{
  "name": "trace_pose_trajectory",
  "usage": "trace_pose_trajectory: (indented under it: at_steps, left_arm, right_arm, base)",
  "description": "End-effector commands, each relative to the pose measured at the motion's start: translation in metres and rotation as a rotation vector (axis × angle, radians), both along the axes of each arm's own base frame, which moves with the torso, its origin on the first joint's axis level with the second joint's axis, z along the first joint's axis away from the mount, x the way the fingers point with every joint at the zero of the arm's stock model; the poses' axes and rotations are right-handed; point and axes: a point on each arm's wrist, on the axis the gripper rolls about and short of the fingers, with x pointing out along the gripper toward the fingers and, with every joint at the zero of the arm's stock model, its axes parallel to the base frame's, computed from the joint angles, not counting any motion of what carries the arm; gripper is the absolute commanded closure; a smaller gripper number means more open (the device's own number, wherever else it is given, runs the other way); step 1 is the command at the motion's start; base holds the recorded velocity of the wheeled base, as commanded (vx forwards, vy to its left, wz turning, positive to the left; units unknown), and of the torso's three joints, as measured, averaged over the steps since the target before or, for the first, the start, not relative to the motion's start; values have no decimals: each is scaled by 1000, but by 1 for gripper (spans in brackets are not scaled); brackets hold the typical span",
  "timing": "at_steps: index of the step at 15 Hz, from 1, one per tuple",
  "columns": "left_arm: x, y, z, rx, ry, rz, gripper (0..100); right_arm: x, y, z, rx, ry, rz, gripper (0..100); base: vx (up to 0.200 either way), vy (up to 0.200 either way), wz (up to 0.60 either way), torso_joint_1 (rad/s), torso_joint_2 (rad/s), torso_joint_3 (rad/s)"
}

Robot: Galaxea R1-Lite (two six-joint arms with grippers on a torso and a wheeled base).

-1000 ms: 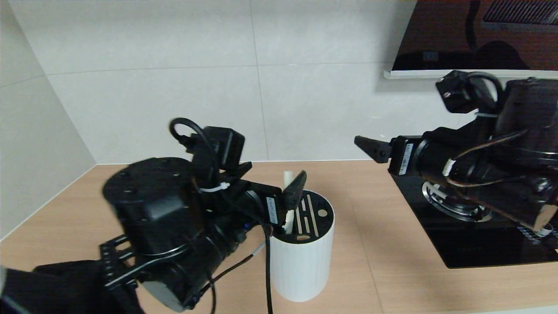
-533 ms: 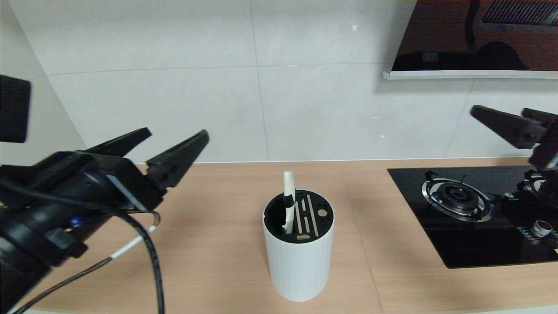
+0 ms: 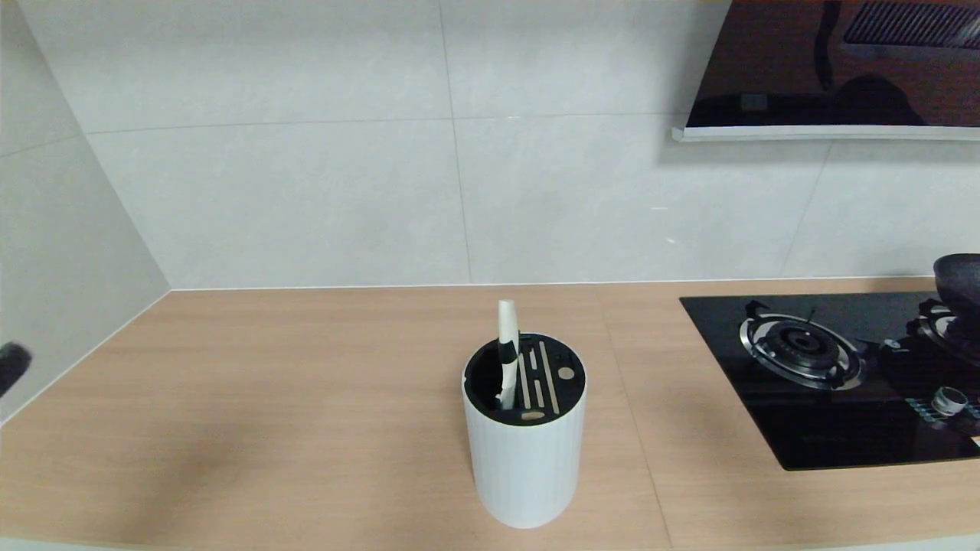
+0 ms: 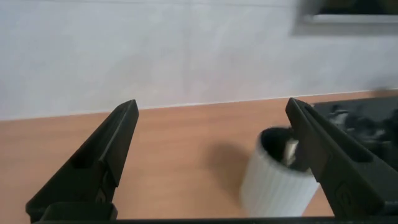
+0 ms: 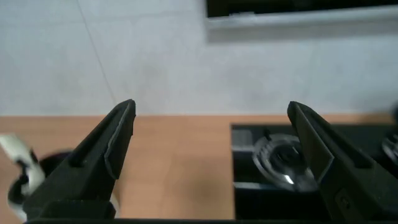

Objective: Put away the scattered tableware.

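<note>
Nearest the robot, the left gripper (image 4: 211, 109) hangs above a light wooden counter (image 3: 306, 383), its two black fingers spread wide with nothing between them; the right gripper (image 5: 211, 107) is held the same way, jaws fully parted and empty. Both are well apart from the task's piece. Toward the near edge of the counter, about mid-width, stands a white ribbed cylindrical holder (image 3: 524, 459) with a black slotted top. Planted in it is a white-handled utensil with a black band (image 3: 506, 329), seated in the round open compartment on the left side of the top, its handle rising above the rim almost upright, with narrow slots just to its right. Farther back and to the right, a black glass gas hob (image 3: 827, 428) lies flush in the counter, with a round metal burner ring (image 3: 801, 346) at its centre, a small silver knob (image 3: 949, 398) at its near right corner, and a dark rounded vessel (image 3: 958, 275) at the far right, cut off by the frame edge. Behind everything runs a pale grey tiled wall (image 3: 306, 191), and high on the right hangs a dark glossy range hood (image 3: 834, 69).
</note>
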Motion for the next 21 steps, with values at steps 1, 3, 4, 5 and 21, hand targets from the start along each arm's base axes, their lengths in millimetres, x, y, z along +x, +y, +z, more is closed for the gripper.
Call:
trace_pose_trajectory:
  at_steps: [1,3,4,5,21]
  left_arm:
    - [-52,21,-9,-39,-111,105,0]
    - [-67,23,-22,-6,-114,172,0]
    - [-75,23,-34,14,-111,211,0]
    - [-83,23,-45,39,-111,232,0]
    - [-55,11,-166,134,85,297,0]
  right_arm:
    - [-61,-15,-21,12,-55,-48,0]
    - [-80,-16,-44,-19,-52,-124,0]
    - [-88,-16,-57,-60,-71,-162,0]
    - [-95,-16,-68,-94,-94,-179,0]
    - [-62,-7,-183,-47,125,-96,0]
  base:
    - [0,0,0,0,0,0]
    - [0,0,0,0,0,0]
    - [0,0,0,0,0,0]
    - [0,0,0,0,0,0]
    - [0,0,0,0,0,0]
